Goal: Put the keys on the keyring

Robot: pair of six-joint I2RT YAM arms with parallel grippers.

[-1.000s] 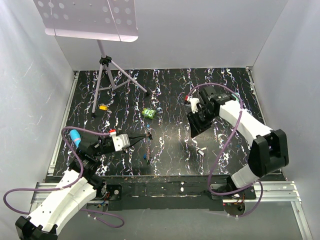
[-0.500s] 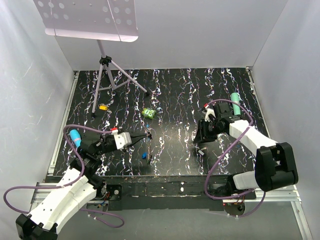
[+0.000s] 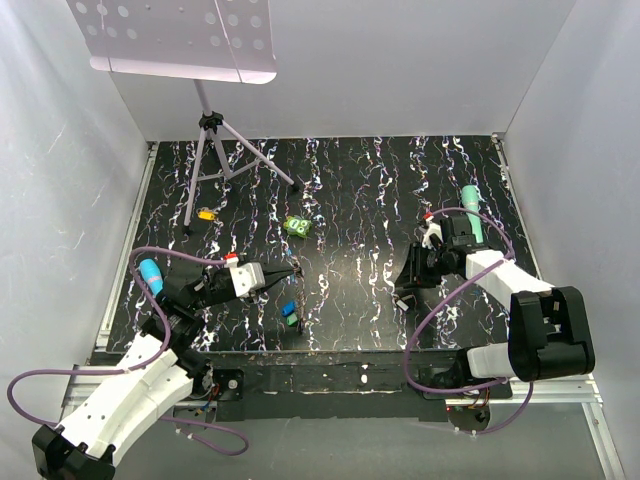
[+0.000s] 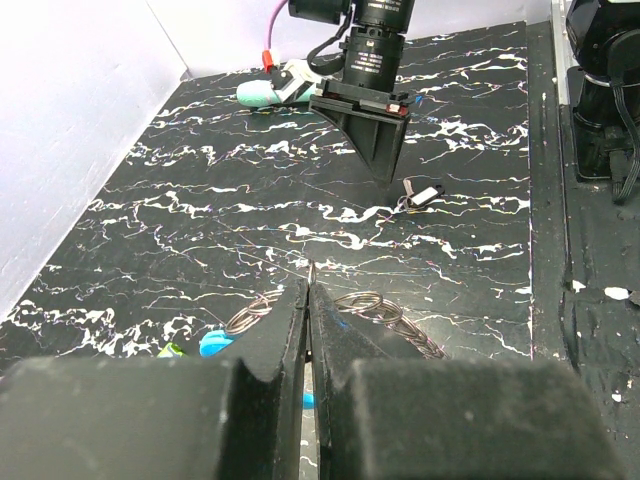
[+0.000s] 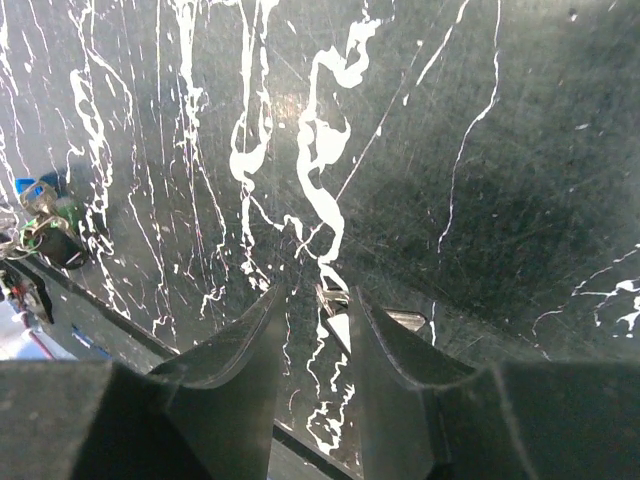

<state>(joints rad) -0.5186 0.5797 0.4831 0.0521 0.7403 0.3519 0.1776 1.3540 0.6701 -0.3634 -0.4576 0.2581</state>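
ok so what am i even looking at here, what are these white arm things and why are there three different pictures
Those are two robot arms bolted at the near edge of a black marbled table, each ending in a two-finger gripper. One picture comes from a fixed camera above and behind the arms; the other two come from small cameras on each wrist, so each shows its own fingers.

The left gripper is shut on a thin part of the keyring, a loop of brownish chain. The keys, tiny with blue and green heads, sit by that chain just in front of the left gripper.

The right gripper is partly open, low over a small silver piece that it does not yet hold.

Also on the table: a green lumpy object, a small orange piece, a teal bottle and a tripod stand.
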